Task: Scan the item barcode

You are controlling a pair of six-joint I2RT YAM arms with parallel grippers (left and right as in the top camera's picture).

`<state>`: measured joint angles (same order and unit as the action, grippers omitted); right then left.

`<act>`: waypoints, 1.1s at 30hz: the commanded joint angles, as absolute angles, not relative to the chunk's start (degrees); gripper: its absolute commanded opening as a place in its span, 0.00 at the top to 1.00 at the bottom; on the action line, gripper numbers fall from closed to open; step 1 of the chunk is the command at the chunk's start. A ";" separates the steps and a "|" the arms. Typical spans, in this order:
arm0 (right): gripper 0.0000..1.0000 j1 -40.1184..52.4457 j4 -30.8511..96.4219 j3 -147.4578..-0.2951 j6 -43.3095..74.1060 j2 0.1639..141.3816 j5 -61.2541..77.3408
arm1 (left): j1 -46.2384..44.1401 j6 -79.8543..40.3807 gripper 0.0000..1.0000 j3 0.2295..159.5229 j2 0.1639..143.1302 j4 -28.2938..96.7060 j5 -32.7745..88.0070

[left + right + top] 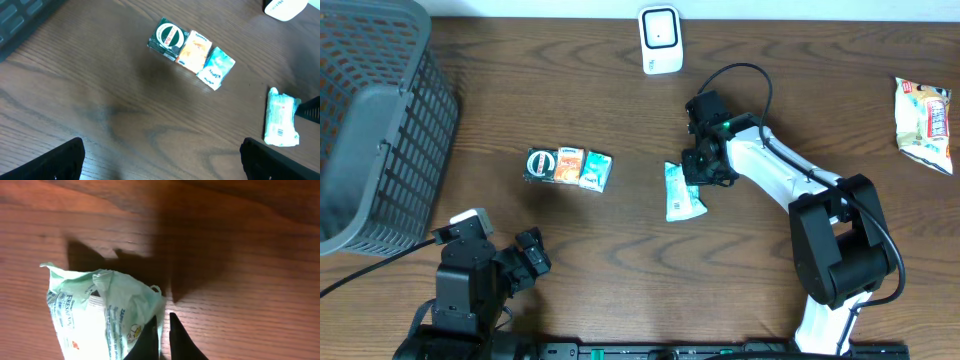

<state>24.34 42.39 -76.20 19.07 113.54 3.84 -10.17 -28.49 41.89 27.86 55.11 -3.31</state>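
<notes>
The item, a pale green wipes packet [682,192], lies flat on the wooden table at centre. It also shows at the right edge of the left wrist view [281,116], its barcode end facing up. My right gripper [705,170] is low over the packet's upper right edge. In the right wrist view its fingers [164,325] stand almost together, with a thin slit of wood between them, and the left finger rests against the packet [100,315]. The white scanner [660,39] stands at the back of the table. My left gripper [162,150] is wide open over bare wood at the front left [532,262].
A dark mesh basket [380,130] fills the far left. A row of three small packets [567,167] lies left of centre, seen too in the left wrist view [192,52]. A snack bag [925,122] lies at the right edge.
</notes>
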 commanded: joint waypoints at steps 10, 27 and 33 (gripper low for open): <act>0.80 21.82 53.91 -82.46 15.70 112.71 5.06 | -10.04 -28.38 0.02 42.00 27.59 55.09 -3.46; 0.02 17.74 58.13 -86.32 11.05 111.66 16.32 | -10.04 -28.38 0.02 42.00 27.59 55.09 -3.46; 0.07 17.74 51.90 -81.58 10.24 111.68 22.74 | -10.07 -28.38 0.02 42.00 27.59 55.09 -3.46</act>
<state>18.09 53.65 -84.44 11.38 113.08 17.19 -10.17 -28.49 41.89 27.86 55.13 -3.31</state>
